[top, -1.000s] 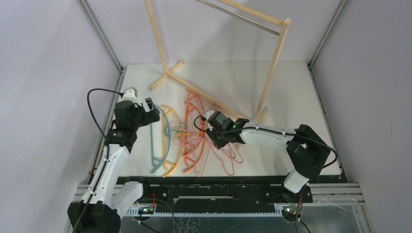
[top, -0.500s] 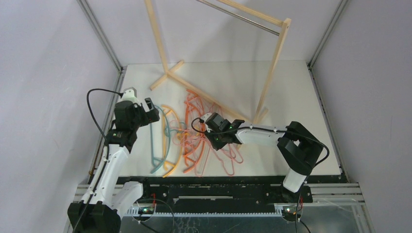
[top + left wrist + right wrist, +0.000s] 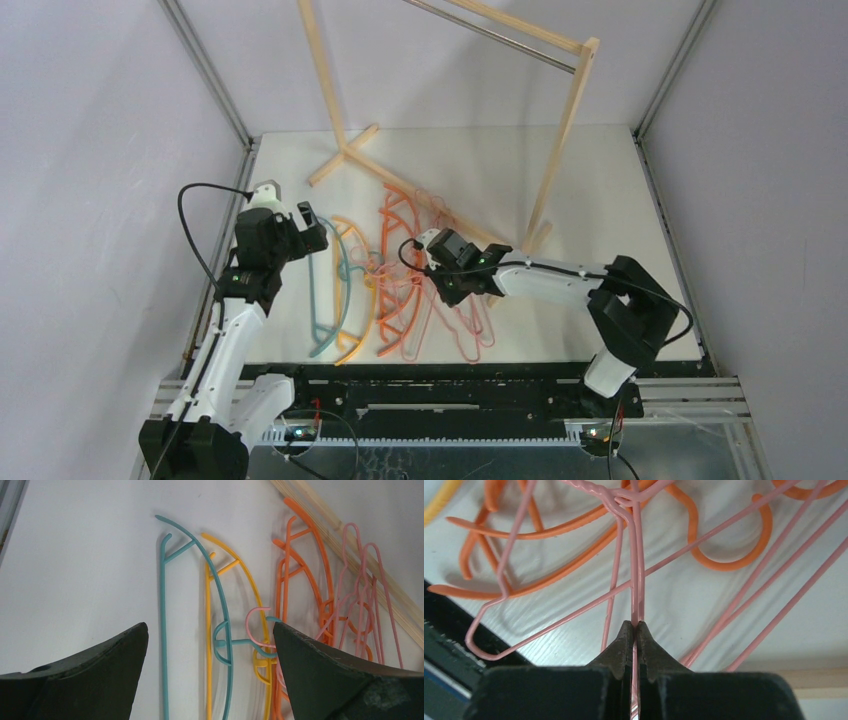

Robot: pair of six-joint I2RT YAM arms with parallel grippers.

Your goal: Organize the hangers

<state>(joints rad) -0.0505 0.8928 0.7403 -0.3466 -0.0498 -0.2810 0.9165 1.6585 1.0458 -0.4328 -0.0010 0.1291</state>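
right pincer [image 3: 635,630] clamps pink hanger [image 3: 636,575] (unlabelled)

Left side: bare white surface [image 3: 290,170] lies between the left gripper [image 3: 312,228] and the wall frame, and a gripper could pass there.
Centre: the teal hanger [image 3: 165,605], yellow hanger [image 3: 250,582], orange hangers [image 3: 300,540] and pink wire hangers [image 3: 704,547] lie side by side and overlapping, with only narrow gaps between them.
Tangle: pink wires cross over orange curves right in front of the right gripper [image 3: 634,628], whose fingers are pinched on one wire.
Rack: the wooden rack [image 3: 560,130] has its foot running diagonally along the far edge of the pile.
Right side: bare surface beyond the rack's right post.
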